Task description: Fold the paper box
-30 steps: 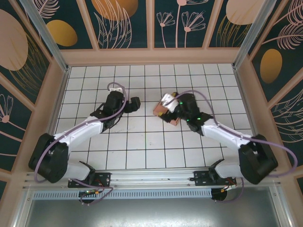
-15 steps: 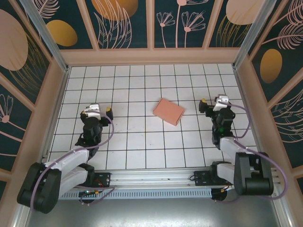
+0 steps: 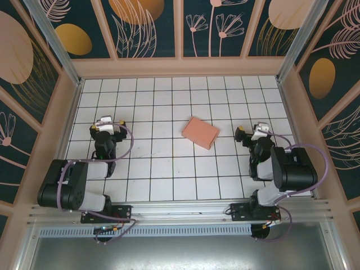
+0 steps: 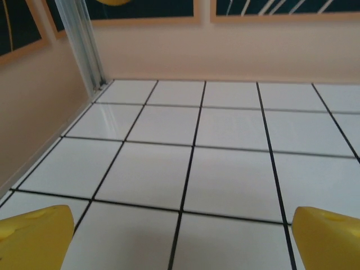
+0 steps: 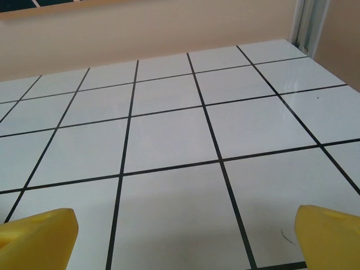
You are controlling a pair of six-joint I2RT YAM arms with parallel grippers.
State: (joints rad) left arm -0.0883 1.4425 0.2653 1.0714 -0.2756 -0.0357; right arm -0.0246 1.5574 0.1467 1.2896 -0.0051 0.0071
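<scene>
One box of salmon card lies shut and shallow near the middle of the table, skewed to the tile grid and untouched. No tab shows, so I cannot tell whether it is locked. If it is not, a flap may spring up, since nothing presses it. A sideways nudge would likely skate the light card over the glossy tiles. Left hand and right hand sit well apart from it, spread and empty. No brand or writing is readable.
</scene>
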